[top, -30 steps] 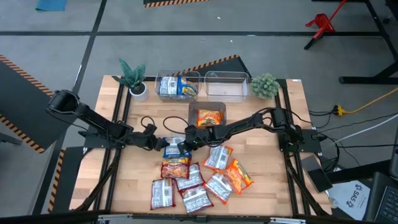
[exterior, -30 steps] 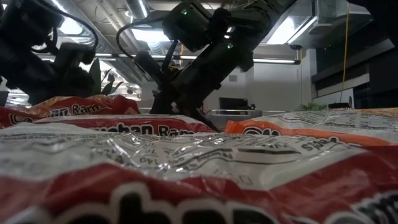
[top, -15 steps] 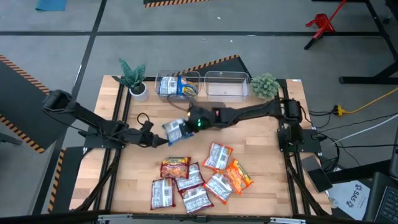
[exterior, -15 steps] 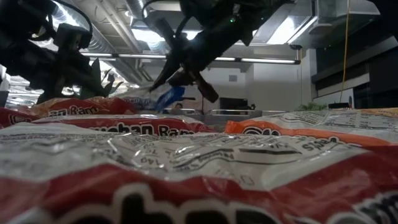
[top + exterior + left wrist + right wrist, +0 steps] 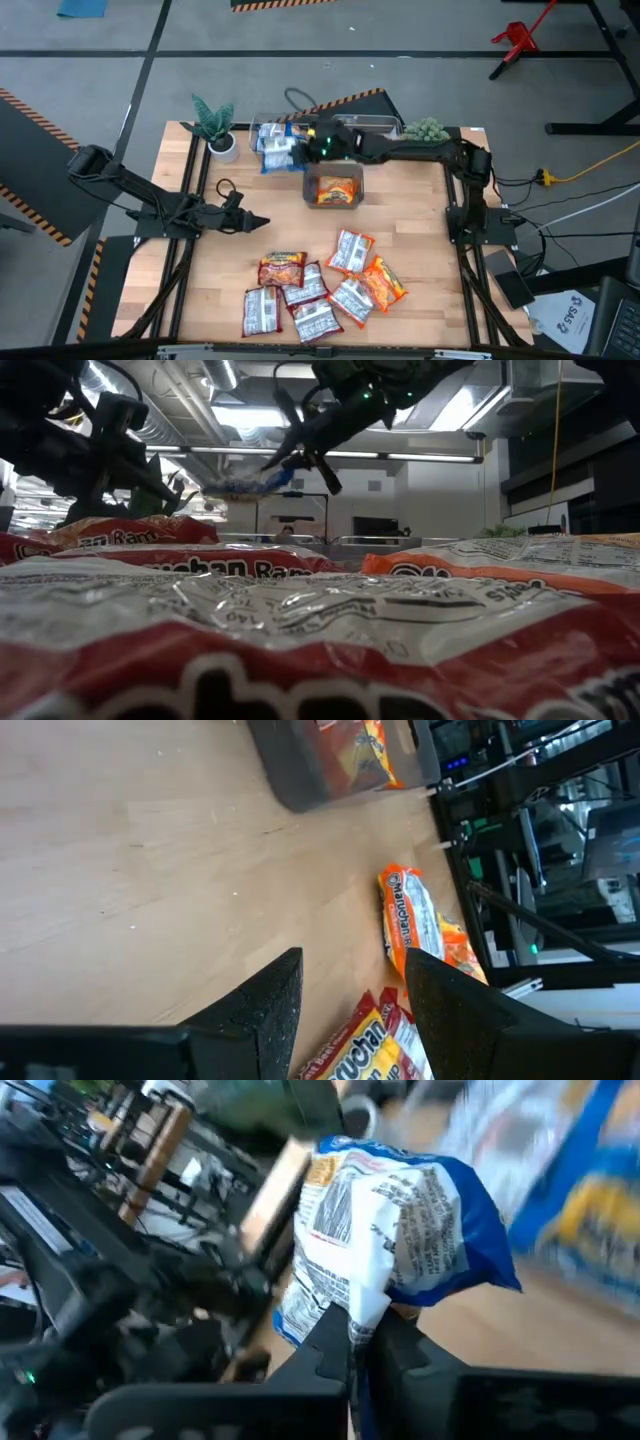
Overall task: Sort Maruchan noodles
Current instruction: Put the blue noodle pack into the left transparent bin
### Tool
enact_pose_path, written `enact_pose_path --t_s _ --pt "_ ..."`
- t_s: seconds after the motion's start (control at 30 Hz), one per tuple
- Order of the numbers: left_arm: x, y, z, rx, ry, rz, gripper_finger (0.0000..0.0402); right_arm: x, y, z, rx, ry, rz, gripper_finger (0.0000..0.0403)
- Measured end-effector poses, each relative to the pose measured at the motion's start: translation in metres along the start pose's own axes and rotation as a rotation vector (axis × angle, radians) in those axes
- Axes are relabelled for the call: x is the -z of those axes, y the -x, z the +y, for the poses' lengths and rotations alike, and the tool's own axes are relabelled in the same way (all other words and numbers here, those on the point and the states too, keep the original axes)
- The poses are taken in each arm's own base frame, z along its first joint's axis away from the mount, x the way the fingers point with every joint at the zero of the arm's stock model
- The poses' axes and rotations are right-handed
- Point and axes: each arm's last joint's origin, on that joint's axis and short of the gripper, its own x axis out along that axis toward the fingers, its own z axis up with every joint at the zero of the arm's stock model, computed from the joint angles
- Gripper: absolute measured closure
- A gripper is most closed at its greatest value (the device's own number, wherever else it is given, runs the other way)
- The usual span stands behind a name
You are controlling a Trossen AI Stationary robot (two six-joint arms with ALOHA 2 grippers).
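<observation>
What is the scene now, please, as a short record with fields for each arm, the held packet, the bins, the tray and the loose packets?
right gripper: fingers shut on a blue-white packet, held above the left clear bin
left gripper: fingers open, empty, low over the table's left side, waiting
left clear bin: already holds blue-white packets
right clear bin: no packet seen in it
dark tray: holds an orange packet
loose packets: a cluster near the table's front edge
plants: one at each far corner
</observation>
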Motion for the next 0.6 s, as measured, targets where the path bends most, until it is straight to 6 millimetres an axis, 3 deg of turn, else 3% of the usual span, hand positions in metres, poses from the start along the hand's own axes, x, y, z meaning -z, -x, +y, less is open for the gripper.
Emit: enact_pose_path --t_s 0.13,0.33,0.6 --pt "0.0 0.0 0.001 -0.009 -0.002 -0.018 0.023 -0.033 -0.004 -0.003 -0.001 0.029 -0.067 0.0403" --pt "-0.001 0.0 0.002 -0.025 -0.004 -0.043 0.023 -0.07 -0.028 -0.015 -0.021 0.035 -0.12 0.0403" --pt "-0.001 0.0 0.003 -0.037 -0.007 -0.042 0.023 -0.084 -0.062 -0.036 -0.007 0.01 -0.087 0.0403"
